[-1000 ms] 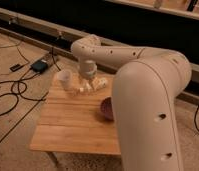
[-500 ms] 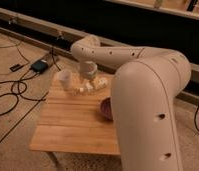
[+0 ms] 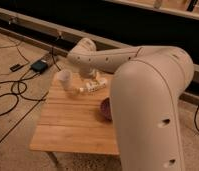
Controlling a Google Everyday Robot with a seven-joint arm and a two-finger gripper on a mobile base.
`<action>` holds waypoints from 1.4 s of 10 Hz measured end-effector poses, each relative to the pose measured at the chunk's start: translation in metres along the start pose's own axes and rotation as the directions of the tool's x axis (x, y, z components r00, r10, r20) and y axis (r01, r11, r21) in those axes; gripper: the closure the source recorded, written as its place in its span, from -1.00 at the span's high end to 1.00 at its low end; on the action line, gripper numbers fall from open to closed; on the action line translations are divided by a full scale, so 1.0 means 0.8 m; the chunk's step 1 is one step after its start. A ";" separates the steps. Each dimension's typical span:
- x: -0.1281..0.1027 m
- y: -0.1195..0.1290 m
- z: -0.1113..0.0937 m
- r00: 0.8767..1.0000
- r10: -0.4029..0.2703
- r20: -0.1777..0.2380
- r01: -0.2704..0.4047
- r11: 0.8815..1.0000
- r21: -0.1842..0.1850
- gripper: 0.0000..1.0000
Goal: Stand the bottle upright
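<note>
Claw [image 3: 89, 76] well above the bottle [image 3: 96, 86] lying flat; label unreadable

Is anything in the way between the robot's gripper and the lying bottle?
Nothing visible. The gripper hangs well above the bottle lying on the table. The cup stands to one side, the purple bowl nearer the camera, neither between them.

Warm, moderate overhead light, table top [image 3: 68, 125] evenly lit, wall [image 3: 143, 30] behind near black, broad soft highlight on the pale arm shell [image 3: 153, 100], faint soft shadows under the cup [image 3: 65, 79] and under the gripper [image 3: 91, 76], which sits at the table's far edge well above the bottle [image 3: 93, 86]
</note>
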 end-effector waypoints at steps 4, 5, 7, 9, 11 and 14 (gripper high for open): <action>0.003 -0.003 0.029 0.996 0.078 -0.033 -0.076 0.996 0.036 0.30; -0.003 0.003 0.037 0.995 0.089 -0.032 -0.088 0.995 0.041 0.30; -0.018 0.016 0.054 0.993 0.114 -0.031 -0.112 0.993 0.045 0.30; -0.028 0.024 0.074 0.990 0.135 -0.039 -0.133 0.990 0.053 0.30; -0.039 0.035 0.101 0.988 0.145 -0.051 -0.142 0.988 0.061 0.30; -0.053 0.046 0.130 0.985 0.160 -0.059 -0.155 0.985 0.072 0.30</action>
